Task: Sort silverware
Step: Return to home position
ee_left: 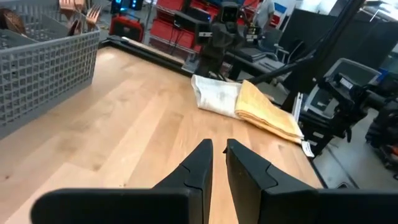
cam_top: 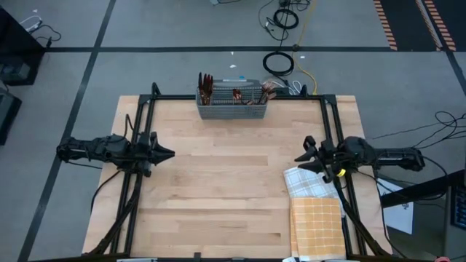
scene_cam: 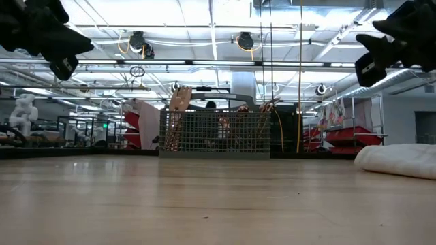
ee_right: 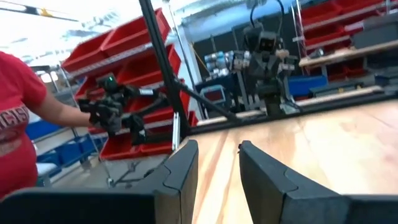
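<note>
Dark fingers of the left gripper [ee_left: 219,148] sit closest to its wrist camera, drawn almost together with only a slit between them and nothing in it. The right gripper [ee_right: 217,149] faces it from the opposite side. Its fingers are parted and released, and it is just as empty. Both hang well above the pale wooden table [cam_top: 218,189], one at each side rail, pointing at each other across the bare middle.

The thin, shiny copper-coloured silverware [cam_top: 206,83] stands upright in the grey mesh caddy [cam_top: 229,113]. The caddy is well away from both grippers, roughly midway between them and off toward the far edge. I see no piece lying loose on the wood. A folded white checked cloth [cam_top: 306,182] and an orange checked cloth [cam_top: 317,225] lie just beside the right gripper, on its near-edge side.

To my eye the sorting is finished and the arms are parking. I judge that the next move calls for little: settle each arm into its rest pose and keep clear of the caddy and the cloths.

Some things are hard to make out. The silverware shows as three clusters, but I cannot tell which kind stands in which compartment, except that fork tines show at one end in the left wrist view. Whether a piece lies tucked under the cloths is hidden. A person in a red shirt [ee_right: 15,130] stands beyond the table, cut off at the frame.
</note>
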Tool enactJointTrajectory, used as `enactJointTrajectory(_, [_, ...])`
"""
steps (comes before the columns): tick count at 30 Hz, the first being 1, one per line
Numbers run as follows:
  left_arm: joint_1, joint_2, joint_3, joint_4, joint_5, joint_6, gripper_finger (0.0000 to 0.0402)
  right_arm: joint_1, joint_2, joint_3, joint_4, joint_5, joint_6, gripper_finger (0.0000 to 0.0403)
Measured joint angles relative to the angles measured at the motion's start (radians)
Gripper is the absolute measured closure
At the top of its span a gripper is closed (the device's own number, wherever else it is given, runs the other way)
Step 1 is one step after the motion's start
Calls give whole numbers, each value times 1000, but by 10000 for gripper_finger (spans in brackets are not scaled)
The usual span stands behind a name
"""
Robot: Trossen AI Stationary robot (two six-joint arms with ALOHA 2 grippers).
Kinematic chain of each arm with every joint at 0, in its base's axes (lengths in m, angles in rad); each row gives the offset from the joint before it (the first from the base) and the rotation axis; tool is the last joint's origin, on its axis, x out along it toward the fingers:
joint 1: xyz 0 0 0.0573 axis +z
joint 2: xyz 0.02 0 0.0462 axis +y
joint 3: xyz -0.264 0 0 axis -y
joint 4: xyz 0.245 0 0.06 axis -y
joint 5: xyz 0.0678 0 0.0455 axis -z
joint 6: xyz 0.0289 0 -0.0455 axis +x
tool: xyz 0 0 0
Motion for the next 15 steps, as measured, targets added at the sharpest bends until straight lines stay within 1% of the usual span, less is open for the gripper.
enactJointTrajectory(5, [0, 0, -1, -12, -1, 4, 350, 1, 0, 0, -51, 3, -2, 298])
enactJointTrajectory(8, [0, 0, -1, -19, -29, 4, 350, 0, 1, 0, -61, 6, -14, 298])
enactJointTrajectory(11, [0, 0, -1, 9, -43, 4, 350, 0, 1, 0, -61, 6, -15, 298])
enactJointTrajectory(15, [0, 0, -1, 29, -73, 8, 350, 0, 1, 0, -55, 7, 24, 298])
